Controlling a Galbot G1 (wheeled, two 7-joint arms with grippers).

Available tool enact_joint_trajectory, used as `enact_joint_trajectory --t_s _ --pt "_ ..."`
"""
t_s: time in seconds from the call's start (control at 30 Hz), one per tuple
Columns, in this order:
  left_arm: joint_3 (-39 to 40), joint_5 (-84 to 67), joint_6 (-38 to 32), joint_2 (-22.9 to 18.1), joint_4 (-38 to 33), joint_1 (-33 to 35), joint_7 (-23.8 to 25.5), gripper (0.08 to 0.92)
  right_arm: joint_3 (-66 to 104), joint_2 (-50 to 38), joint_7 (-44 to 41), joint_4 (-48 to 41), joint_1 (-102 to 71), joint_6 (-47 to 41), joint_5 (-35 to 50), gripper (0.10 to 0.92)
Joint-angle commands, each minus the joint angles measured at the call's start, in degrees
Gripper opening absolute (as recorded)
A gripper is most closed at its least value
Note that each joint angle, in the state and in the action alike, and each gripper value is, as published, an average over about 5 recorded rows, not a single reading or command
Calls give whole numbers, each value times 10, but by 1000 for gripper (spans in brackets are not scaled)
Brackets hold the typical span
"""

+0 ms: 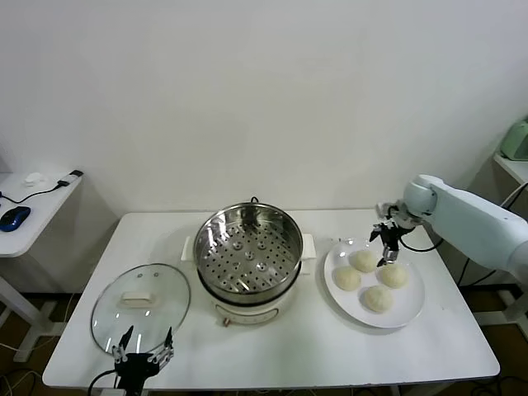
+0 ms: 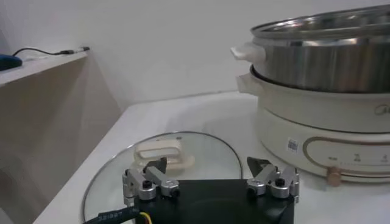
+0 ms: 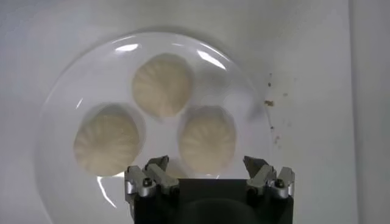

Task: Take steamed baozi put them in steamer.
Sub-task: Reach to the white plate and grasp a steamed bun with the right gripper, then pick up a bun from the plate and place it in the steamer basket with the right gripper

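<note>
Head view: four domed, cream baozi (image 1: 370, 279) lie on the white plate (image 1: 412, 312); the shiny perforated steamer (image 1: 247, 247) holds none, so all remain. Right gripper (image 1: 388, 246) hovers spread above them.
Left wrist view: left gripper (image 2: 210, 182) spread over the glass lid (image 2: 207, 152).
Right wrist view: pleated, matte buns; nothing pinched.

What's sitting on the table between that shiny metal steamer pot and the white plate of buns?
Nothing: the head view shows only bare white tabletop between the round stainless-steel steamer and the flat white plate of cream-white baozi.
</note>
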Motion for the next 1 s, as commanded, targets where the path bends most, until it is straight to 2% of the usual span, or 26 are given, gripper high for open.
enact_joint_trajectory --t_s 0.03,0.3,0.4,0.57,0.67,0.87,1.0 --pt "0 2 -1 -1 1 0 0 823 14 39 -6 -56 -25 -2 -11 823" --pt "1 2 -4 -1 7 -2 -1 823 39 67 7 -105 -39 5 -41 820" --pt "2 2 -4 0 9 -3 -1 823 40 70 7 -110 -39 6 -42 778" --pt "2 1 -4 1 10 -4 -2 823 43 72 6 -110 -37 6 -33 650" --pt "2 1 -4 1 11 -4 -3 823 43 69 3 -104 -35 8 -29 614" --pt "5 3 -6 0 8 -2 -3 823 30 37 -6 -34 -3 12 -14 602" --pt "10 6 -7 -2 4 0 -3 823 -20 4 -15 33 88 29 15 602"
